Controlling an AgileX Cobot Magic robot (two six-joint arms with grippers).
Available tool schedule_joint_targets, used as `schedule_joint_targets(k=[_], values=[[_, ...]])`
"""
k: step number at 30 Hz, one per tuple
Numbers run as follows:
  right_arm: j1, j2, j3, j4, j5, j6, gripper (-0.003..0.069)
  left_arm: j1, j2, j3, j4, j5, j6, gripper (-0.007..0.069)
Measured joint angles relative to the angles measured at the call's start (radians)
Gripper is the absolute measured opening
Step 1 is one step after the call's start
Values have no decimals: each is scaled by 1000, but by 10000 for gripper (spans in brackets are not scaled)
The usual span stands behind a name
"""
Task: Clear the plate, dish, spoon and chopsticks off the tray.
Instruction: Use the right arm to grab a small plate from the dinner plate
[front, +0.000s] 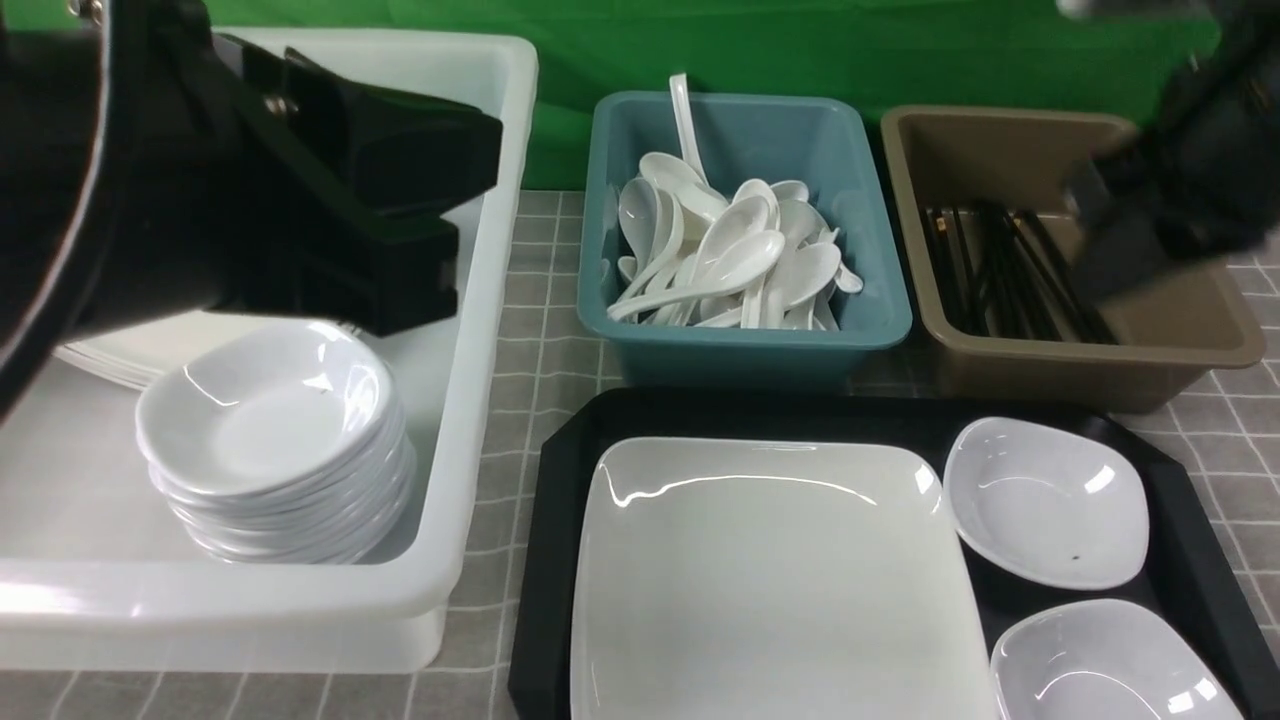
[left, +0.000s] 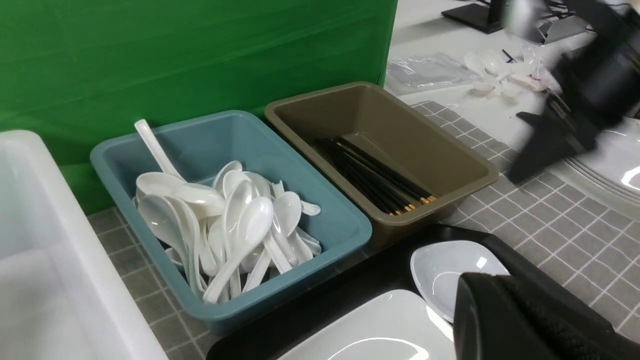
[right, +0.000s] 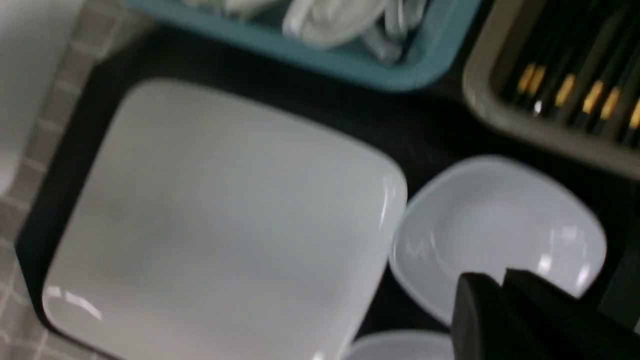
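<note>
The black tray (front: 556, 470) holds the large white square plate (front: 770, 580) and two small white dishes (front: 1045, 500) (front: 1095, 660) to its right. No spoon or chopsticks show on the tray. My left gripper (front: 478, 215) hangs over the white bin, high and left of the tray; in its wrist view (left: 482, 280) the fingers look closed and empty in front of a dish (left: 440, 270). My right gripper (front: 1090, 270) is blurred over the brown bin; in its wrist view (right: 495, 282) the fingertips are slightly apart, empty, above a dish (right: 495, 220) beside the plate (right: 225, 215).
A white bin (front: 470, 330) on the left holds a stack of small dishes (front: 270, 420) and plates (front: 110, 360). A teal bin (front: 740, 340) behind the tray holds many white spoons (front: 720, 250). A brown bin (front: 1090, 350) holds black chopsticks (front: 1000, 270).
</note>
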Motion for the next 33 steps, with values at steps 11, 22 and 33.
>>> schedule_joint_targets(k=[11, 22, 33], values=[[252, -186, 644, -87, -262, 8, 507, 0, 2, 0, 9, 1, 0, 4], [306, -130, 722, -165, -352, 9, 521, 0, 2, 0, 13, 1, -1, 4], [317, -72, 725, -182, -390, 10, 521, 0, 2, 0, 13, 2, -1, 4]])
